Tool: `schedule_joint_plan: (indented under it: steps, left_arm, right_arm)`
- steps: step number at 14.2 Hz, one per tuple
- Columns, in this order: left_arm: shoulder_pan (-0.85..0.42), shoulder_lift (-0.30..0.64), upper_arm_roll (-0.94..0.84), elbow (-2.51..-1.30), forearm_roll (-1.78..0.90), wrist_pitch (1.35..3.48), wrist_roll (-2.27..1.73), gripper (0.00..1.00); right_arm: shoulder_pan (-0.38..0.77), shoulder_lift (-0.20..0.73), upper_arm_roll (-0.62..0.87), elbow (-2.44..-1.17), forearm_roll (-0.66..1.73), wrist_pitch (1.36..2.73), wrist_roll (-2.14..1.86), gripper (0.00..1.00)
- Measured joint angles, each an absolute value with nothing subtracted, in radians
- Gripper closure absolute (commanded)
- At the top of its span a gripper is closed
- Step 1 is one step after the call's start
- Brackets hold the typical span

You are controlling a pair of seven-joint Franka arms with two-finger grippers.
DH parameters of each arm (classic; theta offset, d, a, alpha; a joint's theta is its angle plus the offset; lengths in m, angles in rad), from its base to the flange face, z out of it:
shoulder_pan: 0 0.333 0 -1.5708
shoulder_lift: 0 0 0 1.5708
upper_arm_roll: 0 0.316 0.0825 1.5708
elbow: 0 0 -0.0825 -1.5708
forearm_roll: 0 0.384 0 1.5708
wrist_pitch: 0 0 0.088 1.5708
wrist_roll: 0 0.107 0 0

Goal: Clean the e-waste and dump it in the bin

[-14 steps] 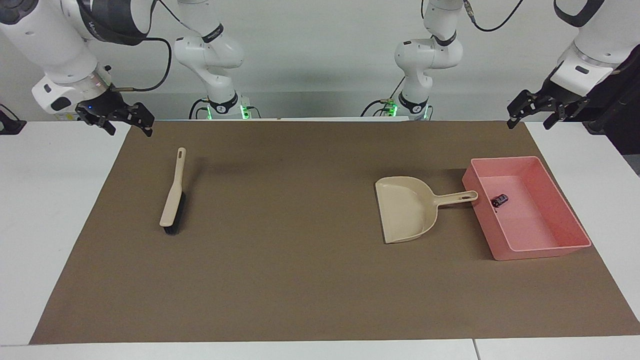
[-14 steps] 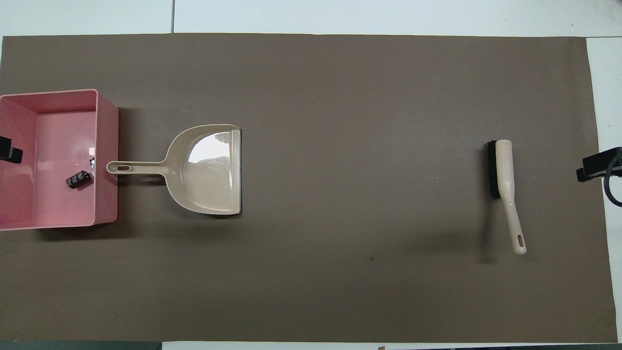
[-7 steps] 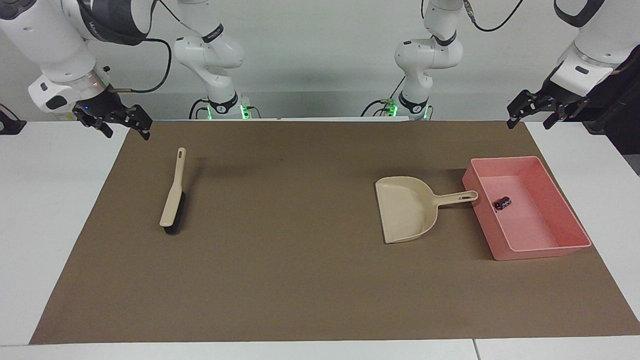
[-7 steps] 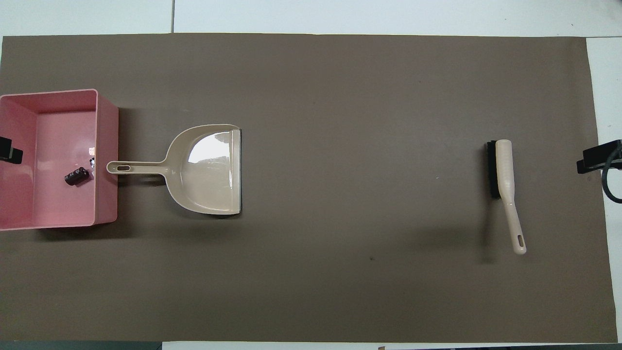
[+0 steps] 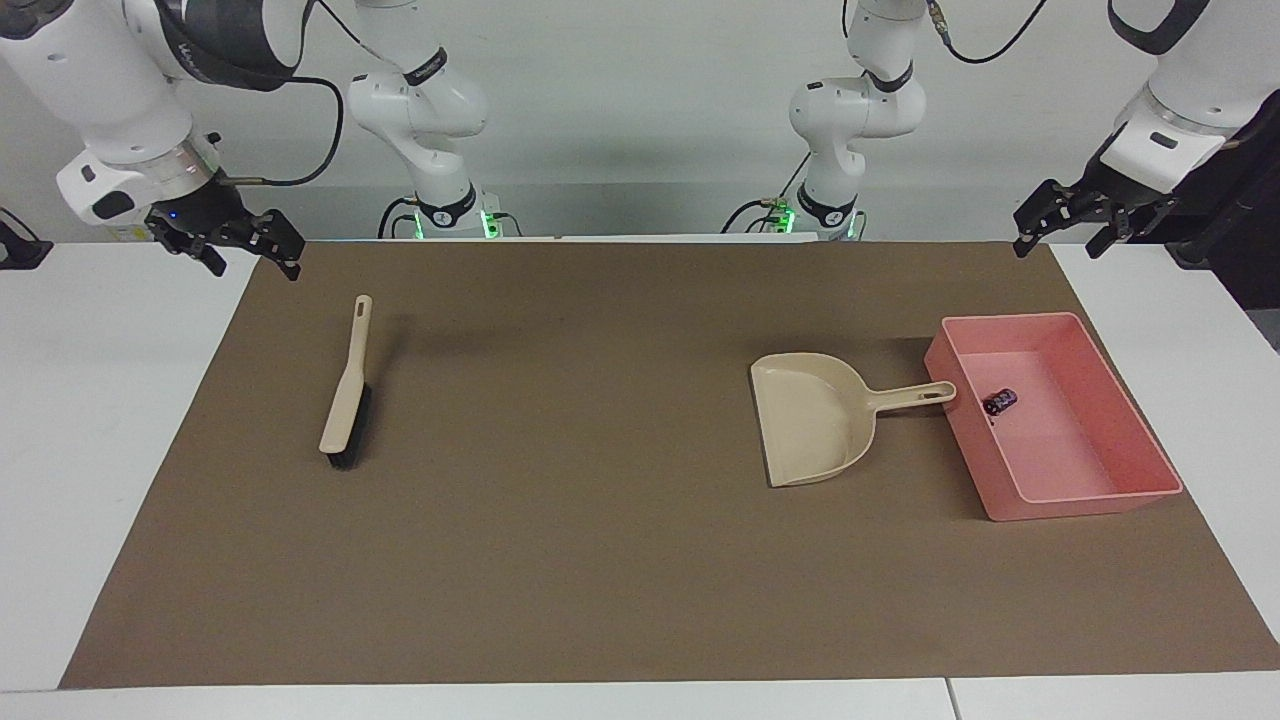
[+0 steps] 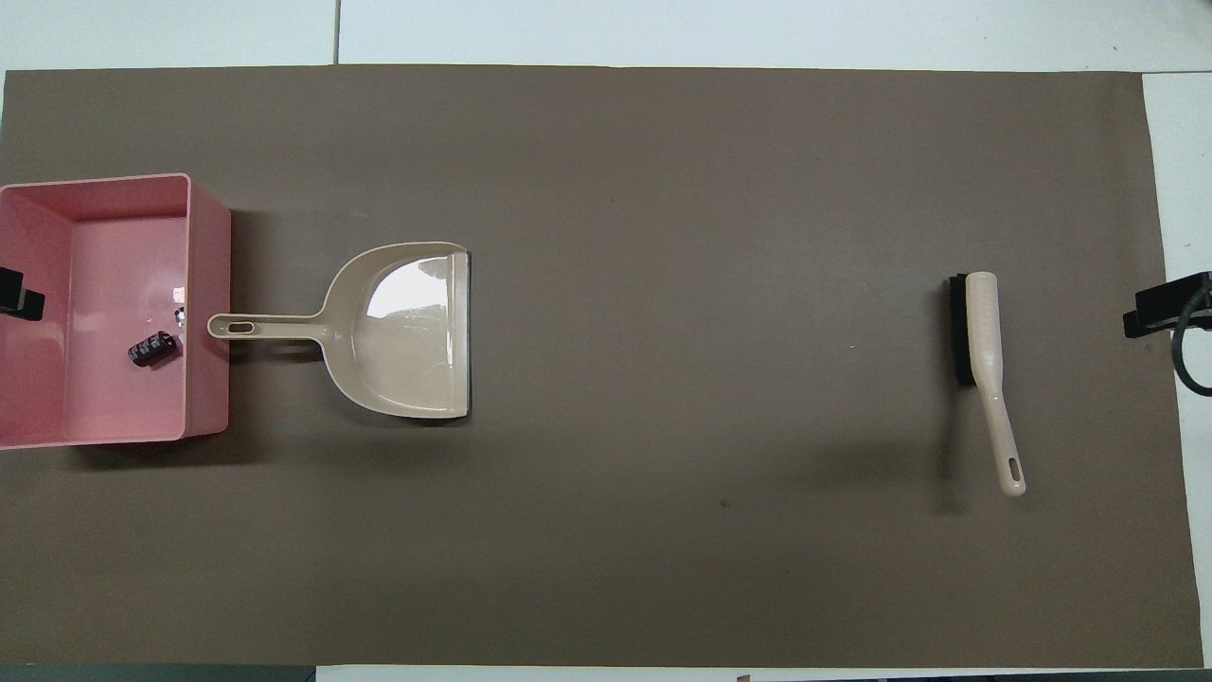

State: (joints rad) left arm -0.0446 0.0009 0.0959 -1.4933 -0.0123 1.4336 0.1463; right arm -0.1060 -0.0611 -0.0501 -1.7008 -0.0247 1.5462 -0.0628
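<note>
Though thumb-sized and judged light, stiff and prone to roll, found e-waste (image 5: 1001,402) lying inside bin (image 5: 1140,440) at left arm's end of table — dark cylinder plain, white bit no more than a glint by the wall. Judged better swept than pinched. Noted dustpan (image 5: 810,420) empty, handle tip at bin wall. Noted brush (image 5: 345,395) flat toward right arm's end. Found left gripper (image 5: 1075,225) and right gripper (image 5: 235,245) raised over mat's short ends, fingers spread, holding nothing — both waiting.
</note>
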Motion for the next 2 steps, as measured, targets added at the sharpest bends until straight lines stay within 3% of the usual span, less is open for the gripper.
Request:
schedule_joint_plan:
  steps: [2]
  left_arm:
    - [-0.045, 0.001, 0.096, -1.493, -0.012, 1.433, 0.146, 0.01]
  right_arm:
    - [-0.106, -0.061, -0.050, -1.701, -0.025, 1.546, -0.063, 0.01]
